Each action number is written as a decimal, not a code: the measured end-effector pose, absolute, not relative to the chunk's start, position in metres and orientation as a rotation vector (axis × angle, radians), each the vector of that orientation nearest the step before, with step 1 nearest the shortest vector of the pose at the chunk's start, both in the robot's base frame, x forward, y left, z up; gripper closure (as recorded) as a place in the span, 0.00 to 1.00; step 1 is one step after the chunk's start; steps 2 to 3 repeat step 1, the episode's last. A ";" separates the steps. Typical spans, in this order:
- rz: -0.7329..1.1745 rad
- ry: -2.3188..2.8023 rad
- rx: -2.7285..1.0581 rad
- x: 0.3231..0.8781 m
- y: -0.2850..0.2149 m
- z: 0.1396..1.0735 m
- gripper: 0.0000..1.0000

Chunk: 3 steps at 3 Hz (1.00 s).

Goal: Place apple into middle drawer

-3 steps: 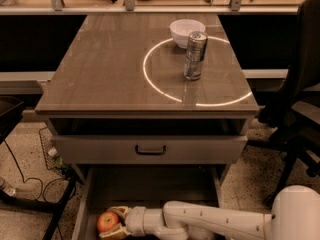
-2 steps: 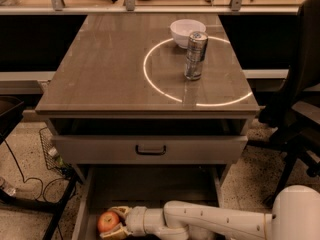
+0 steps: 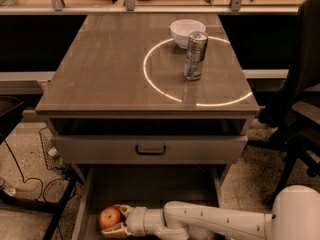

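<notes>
Apple (image 3: 110,217), which I judge firm, smooth and roll-prone, sits between the open fingers of my pincer (image 3: 114,219) inside the drawer (image 3: 150,184).

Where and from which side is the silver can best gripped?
Mid-body of the can, from the front or side: it stands upright, with the bowl close behind. The gripper is down in the middle drawer, open around the apple.

No writing, brand or number can be read anywhere; the can (image 3: 195,55), far beyond the gripper (image 3: 113,218), shows no legible label. The gripper sits low in the middle drawer (image 3: 150,184), fingers open around the apple (image 3: 109,217).
</notes>
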State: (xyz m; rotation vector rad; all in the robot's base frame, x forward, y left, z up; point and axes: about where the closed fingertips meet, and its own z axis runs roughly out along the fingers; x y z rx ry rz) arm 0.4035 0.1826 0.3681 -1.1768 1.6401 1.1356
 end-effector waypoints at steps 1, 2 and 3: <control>1.138 1.639 -1.178 0.403 0.184 0.368 0.00; 1.138 1.639 -1.178 0.403 0.184 0.368 0.00; 1.138 1.639 -1.178 0.403 0.184 0.368 0.00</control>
